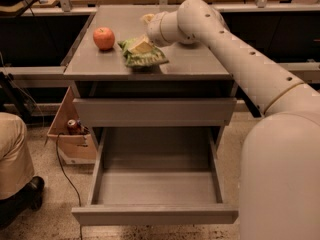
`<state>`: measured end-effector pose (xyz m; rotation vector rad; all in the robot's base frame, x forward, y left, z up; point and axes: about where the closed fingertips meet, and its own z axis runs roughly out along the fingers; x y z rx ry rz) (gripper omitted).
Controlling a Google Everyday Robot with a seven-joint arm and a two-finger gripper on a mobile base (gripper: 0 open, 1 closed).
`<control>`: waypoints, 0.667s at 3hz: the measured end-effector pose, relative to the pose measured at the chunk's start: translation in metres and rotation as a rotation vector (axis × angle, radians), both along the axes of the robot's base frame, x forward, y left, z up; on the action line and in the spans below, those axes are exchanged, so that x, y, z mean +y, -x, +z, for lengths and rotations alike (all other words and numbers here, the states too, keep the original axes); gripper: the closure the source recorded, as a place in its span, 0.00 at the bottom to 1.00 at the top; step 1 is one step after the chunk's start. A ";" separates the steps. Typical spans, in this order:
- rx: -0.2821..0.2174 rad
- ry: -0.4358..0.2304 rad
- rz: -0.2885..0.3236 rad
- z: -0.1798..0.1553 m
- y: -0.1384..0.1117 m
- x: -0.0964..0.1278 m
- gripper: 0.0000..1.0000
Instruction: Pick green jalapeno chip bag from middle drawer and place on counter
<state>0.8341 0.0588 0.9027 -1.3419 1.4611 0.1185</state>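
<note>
The green jalapeno chip bag (145, 58) lies flat on the counter (195, 59), near its front edge, right of a red apple (104, 38). My gripper (144, 32) reaches in from the right and hangs right over the bag. It is open: one pale finger (140, 45) is above the bag, the other sits behind near the back of the counter. The middle drawer (155, 215) is pulled out below and holds nothing.
A closed grey drawer front (155, 111) sits above the open drawer. A cardboard box (67, 139) with a red can stands on the floor at left, with a cable beside it. A person's leg and shoe (15, 174) are at far left. Wooden bench tops run behind.
</note>
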 end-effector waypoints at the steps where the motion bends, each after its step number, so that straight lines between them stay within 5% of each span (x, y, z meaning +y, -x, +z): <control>1: 0.006 -0.002 0.019 0.003 0.002 0.007 0.00; 2: -0.015 -0.015 0.041 0.024 0.011 0.002 0.00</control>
